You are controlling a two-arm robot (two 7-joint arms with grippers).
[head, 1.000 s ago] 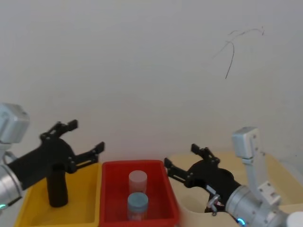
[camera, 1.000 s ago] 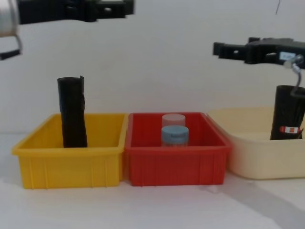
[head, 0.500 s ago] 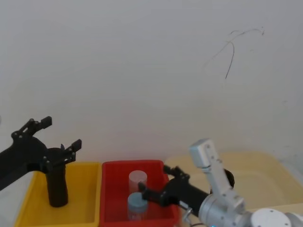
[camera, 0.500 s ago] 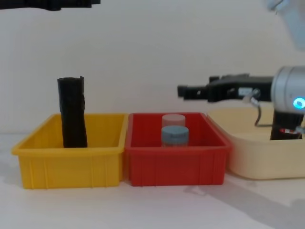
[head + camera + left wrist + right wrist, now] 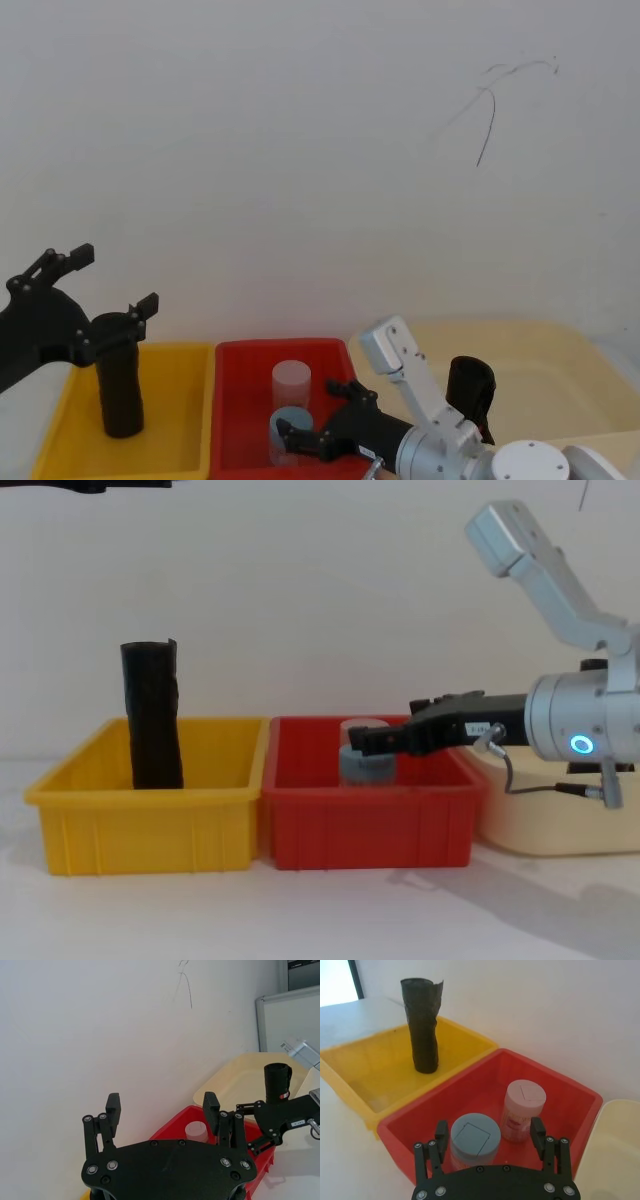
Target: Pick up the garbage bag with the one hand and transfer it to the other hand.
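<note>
The right claw (image 5: 490, 1135), open wide and empty, might grab the blue jar (image 5: 475, 1141) just below it, not the garbage bag (image 5: 470, 392) behind

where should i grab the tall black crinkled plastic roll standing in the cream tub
Take the tall black crinkled plastic roll by its upper half, above the red-and-white label, coming level from the side: it stands upright, its base down inside the cream tub.

The right gripper (image 5: 365, 742) is black with long fingers and a small white sticker, on a silver cylindrical wrist with a blue-lit ring and a thin grey cable. The left gripper (image 5: 162, 1110) is black, its palm plate studded with silver screws.
</note>
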